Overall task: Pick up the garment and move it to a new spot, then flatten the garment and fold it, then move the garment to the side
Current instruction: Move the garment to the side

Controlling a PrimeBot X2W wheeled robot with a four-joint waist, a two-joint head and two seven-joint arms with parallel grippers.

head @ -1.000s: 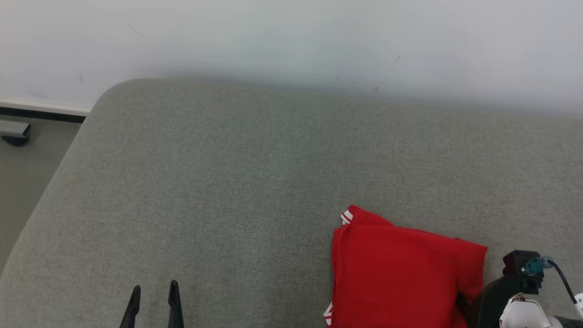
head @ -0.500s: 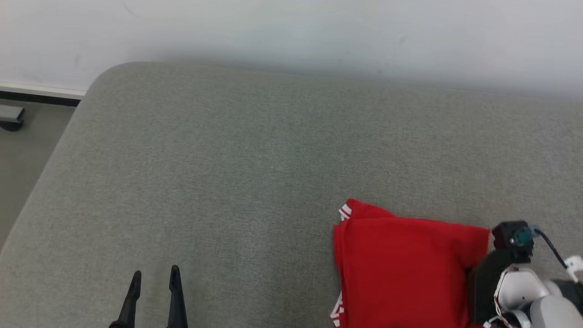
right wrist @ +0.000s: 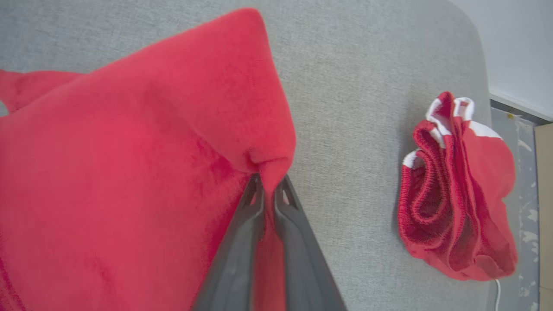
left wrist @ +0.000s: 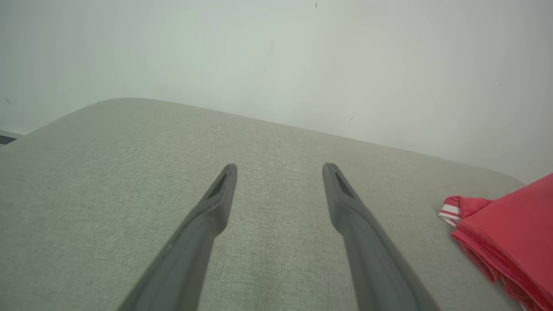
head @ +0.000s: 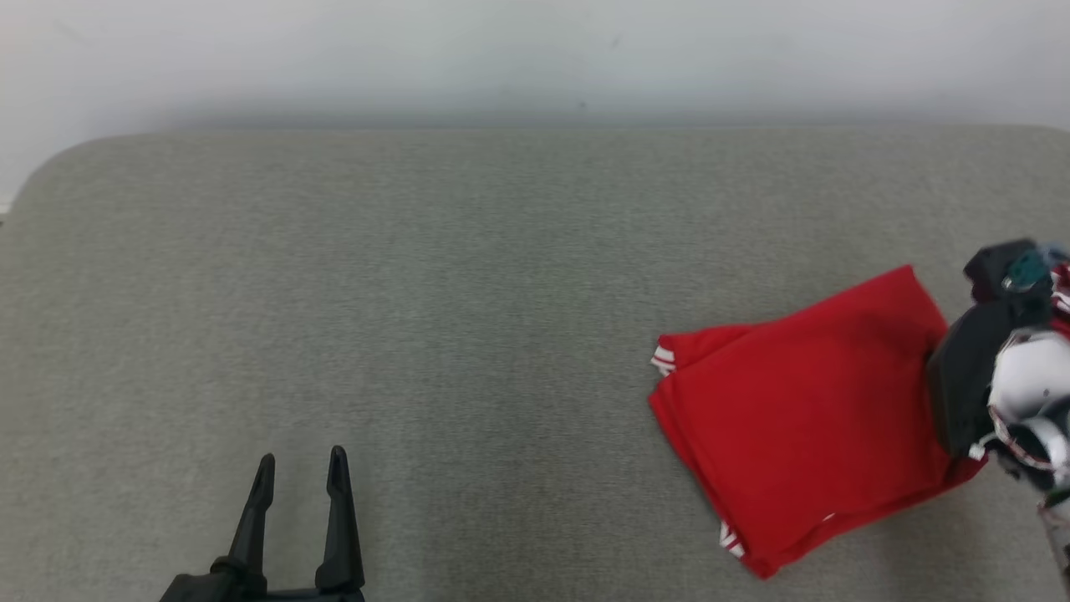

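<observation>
The garment [head: 802, 410] is a folded red piece with white-striped trim, lying at the right of the grey cushion [head: 418, 293] and turned at an angle. In the right wrist view my right gripper [right wrist: 268, 185] is shut on the garment [right wrist: 129, 164], pinching its near edge so that a corner bunches up above the fingers. My right wrist [head: 1020, 385] hangs over the garment's right edge in the head view. My left gripper [head: 301, 477] is open at the lower left, far from the cloth. Its fingers [left wrist: 216, 203] spread over bare cushion, with the garment [left wrist: 510, 233] off to the right.
A second red garment with white trim [right wrist: 453, 194] lies bunched near the cushion's right end in the right wrist view, beside a strip of floor [right wrist: 522, 142]. A pale wall [head: 535, 58] runs behind the cushion. Its left and middle are bare fabric.
My right gripper has shut on the garment's edge. The garment has swung round to an angle and moved back on the cushion with the arm. The head camera has also shifted.
</observation>
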